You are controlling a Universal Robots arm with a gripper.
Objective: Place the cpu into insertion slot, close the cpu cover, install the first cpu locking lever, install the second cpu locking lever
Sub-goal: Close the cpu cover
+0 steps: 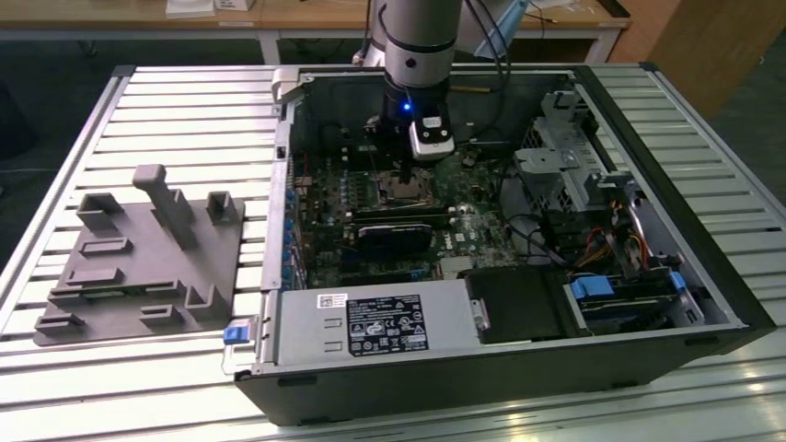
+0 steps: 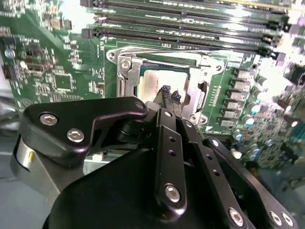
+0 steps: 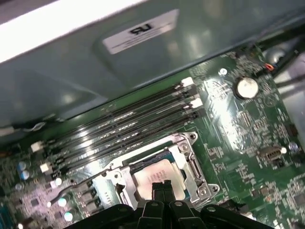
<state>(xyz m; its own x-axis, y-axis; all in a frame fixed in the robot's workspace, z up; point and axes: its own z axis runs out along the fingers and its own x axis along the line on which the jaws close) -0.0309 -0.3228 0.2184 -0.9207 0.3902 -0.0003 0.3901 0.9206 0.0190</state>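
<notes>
Inside the case, the arm descends from 12 o'clock in the exterior view and the gripper hangs directly over the slot. The slot is at roughly 11 o'clock from the case centre, with a black card at its 6 o'clock. In the first wrist view the cpu is seated in the slot. The cover appears to lie down around it, the silver top showing through the cut-out. The jaws are pressed together with nothing between them. Their tips are over the middle of the cpu, touching it or just above it; contact cannot be confirmed. A thin wire lever projects from the socket corner, clear of the tips. Its long axis runs roughly parallel to the memory slots. It looks unlatched, though this is a judgement. A white label with dark print is fixed to the case wall beyond the memory slots. A black label with white print is on the grey box at 6 o'clock in the case. A grey tray rests on the table at the case's 9 o'clock.
</notes>
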